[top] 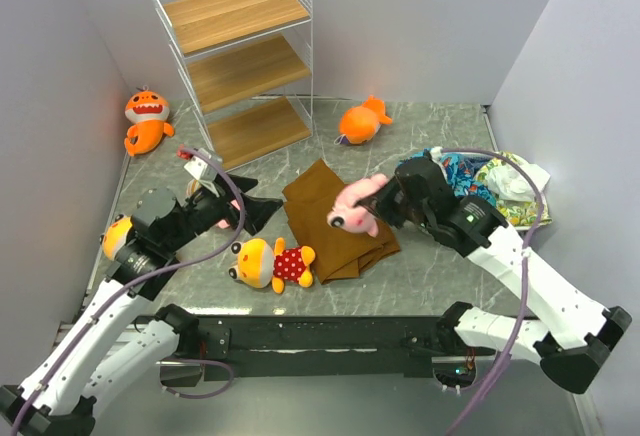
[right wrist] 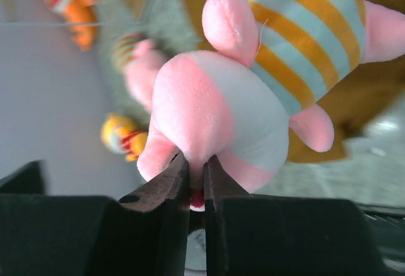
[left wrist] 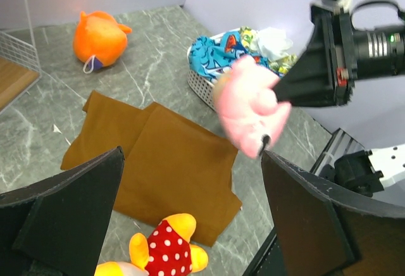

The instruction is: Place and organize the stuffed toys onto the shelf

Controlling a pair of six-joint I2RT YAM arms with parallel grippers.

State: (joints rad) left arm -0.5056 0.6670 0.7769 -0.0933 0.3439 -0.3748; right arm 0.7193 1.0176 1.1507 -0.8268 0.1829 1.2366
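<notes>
My right arm reaches in from the right, forearm slanting toward the middle of the counter (top: 430, 266). My right hand (top: 380, 204) is pinched narrow on the pink striped toy (top: 354, 208). The toy hangs over the folded brown cloth (top: 335, 226), well apart from the shelf (top: 240, 56) at the back left. My left arm comes up from the lower left. My left hand (top: 252, 199) is spread wide, holds nothing and points across at the toy.

The right wrist view shows the grip itself: two black fingers (right wrist: 168, 190) nip a fold of plush on the toy's round pink-and-white end, and the yellow stripes show above. The left wrist view gives the far side, a soft pink lump lifted off the cloth, with the white basket of patterned fabric (left wrist: 202, 83) behind it.

The top view shows the left orange shark (top: 146, 119) and the right orange shark (top: 363, 121) lying either side of the shelf. It also shows the yellow polka-dot toy (top: 272, 262) lying beside the cloth's near edge.

A second yellow toy (top: 118, 238) is half covered by my left forearm. The other pink toy (right wrist: 140, 67) is only a blur in the right wrist view, and only a bit of it shows from above, under my left hand. The part of the held toy my fingers pinch is its round end.
</notes>
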